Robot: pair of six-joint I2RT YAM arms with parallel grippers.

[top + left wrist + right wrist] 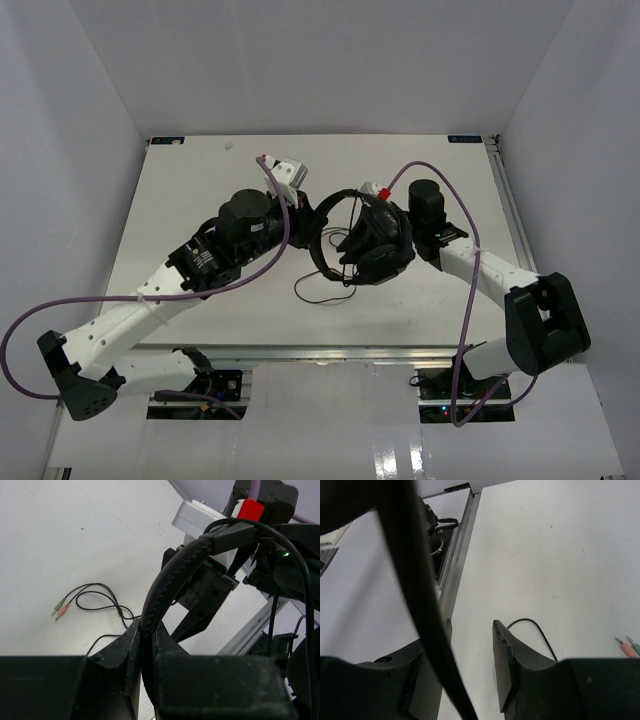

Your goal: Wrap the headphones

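Note:
The black headphones (375, 250) are held above the table's middle, the thin headband (320, 240) arching left and the earcups to the right. My left gripper (308, 228) is shut on the headband (172, 575), which rises from between its fingers (147, 630). My right gripper (365, 228) is at the earcups; in its wrist view it (471, 630) is open, with a black band (420, 595) crossing in front of its left finger. The thin cord (322, 290) lies looped on the table, ending in green and pink plugs (60, 609), also in the right wrist view (627, 647).
The white table (200, 200) sits inside white walls. Purple robot cables (150, 295) hang from both arms. The table's metal edge rail (457, 555) and arm mounts lie near the right gripper.

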